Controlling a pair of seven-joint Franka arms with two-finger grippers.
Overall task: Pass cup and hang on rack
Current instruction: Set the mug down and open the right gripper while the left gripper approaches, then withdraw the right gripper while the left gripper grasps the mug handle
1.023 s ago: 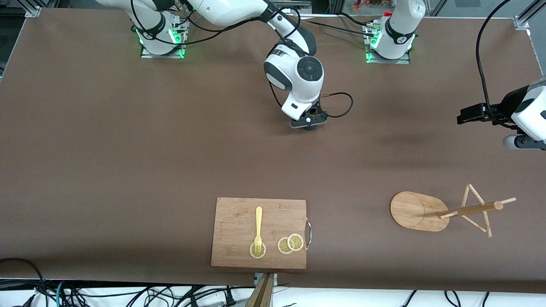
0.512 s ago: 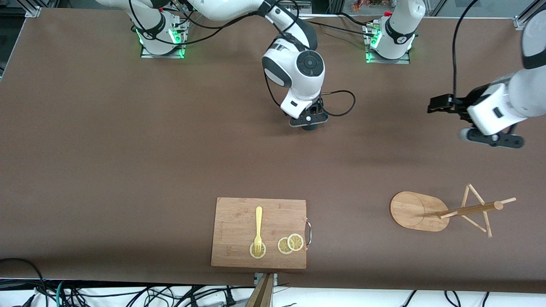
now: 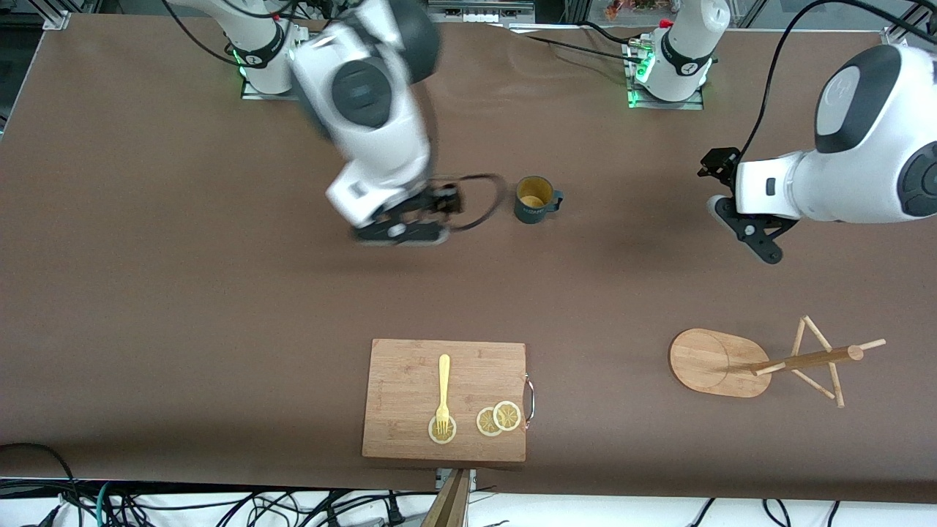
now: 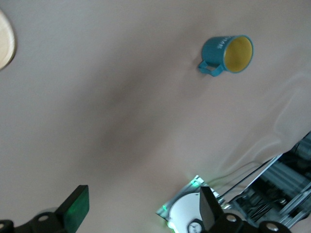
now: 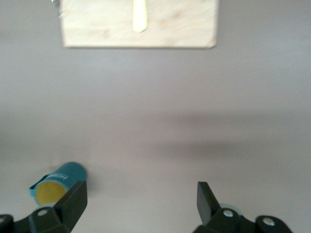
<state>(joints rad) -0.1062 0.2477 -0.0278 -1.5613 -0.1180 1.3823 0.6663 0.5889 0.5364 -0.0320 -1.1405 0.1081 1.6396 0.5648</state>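
Note:
The cup (image 3: 534, 199), dark teal with a yellow-ochre inside, stands upright on the brown table, its handle toward the left arm's end. My right gripper (image 3: 401, 228) is open and empty over bare table beside the cup, toward the right arm's end. Its wrist view shows the cup (image 5: 56, 182) just outside one finger (image 5: 73, 201). My left gripper (image 3: 761, 241) is open and empty over bare table, well apart from the cup, toward the left arm's end. Its wrist view shows the cup (image 4: 228, 53) far off. The bamboo rack (image 3: 721, 362) stands nearer the front camera.
A wooden cutting board (image 3: 410, 380) with a yellow fork (image 3: 443, 391) and lemon slices (image 3: 498, 419) lies near the table's front edge. It also shows in the right wrist view (image 5: 97, 24). A black cable (image 3: 479, 201) trails from the right hand close to the cup.
My right gripper has let go of the cup and swung away toward the right arm's end. The cup now stands uncovered. My left arm has swung in toward the cup.

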